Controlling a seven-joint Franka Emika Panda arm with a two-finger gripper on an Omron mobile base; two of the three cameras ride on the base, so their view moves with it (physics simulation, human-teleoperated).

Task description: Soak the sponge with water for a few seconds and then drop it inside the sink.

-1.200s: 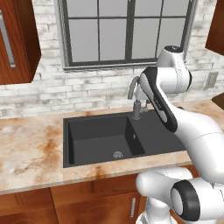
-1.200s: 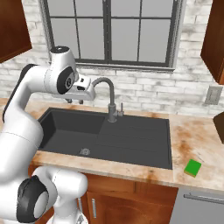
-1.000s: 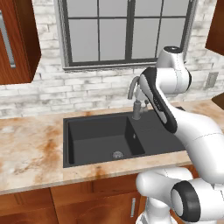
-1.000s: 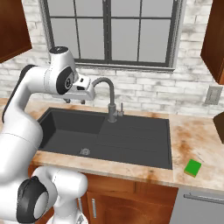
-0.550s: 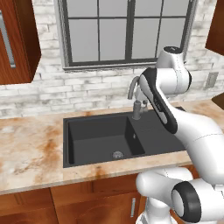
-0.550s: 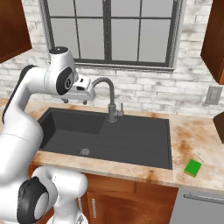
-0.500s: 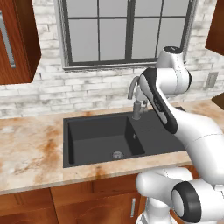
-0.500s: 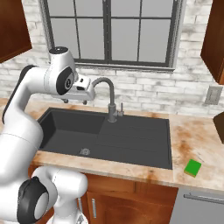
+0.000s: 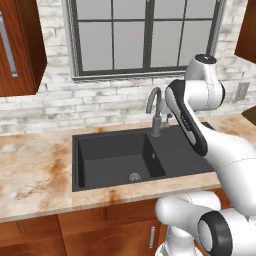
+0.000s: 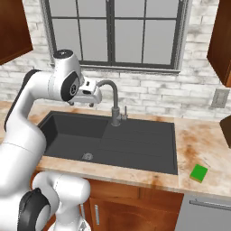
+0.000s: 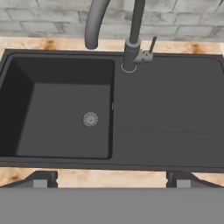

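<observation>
The green sponge (image 10: 198, 173) lies flat on the counter to the right of the sink (image 10: 67, 137), well away from my gripper. My gripper (image 10: 82, 103) hangs high over the basin's right side, beside the faucet spout. It is open, and in the hand view its fingertips (image 11: 42, 179) stand wide apart with nothing between them, my gripper (image 11: 111, 180) looking down on the sink (image 11: 52, 100) and its round drain (image 11: 90, 119). The dark sink (image 9: 110, 152) also lies in front of my arm. The water is out of view.
A curved grey faucet (image 10: 114, 103) with a small lever stands at the sink's back edge, between basin and drainboard (image 10: 142, 144). A brick wall and window run behind. Speckled counter (image 9: 35, 165) stretches left. A wall outlet (image 10: 220, 98) sits far right.
The gripper's fingers have spread apart. The arm has shifted slightly; the sponge and the rest of the scene stand where they were.
</observation>
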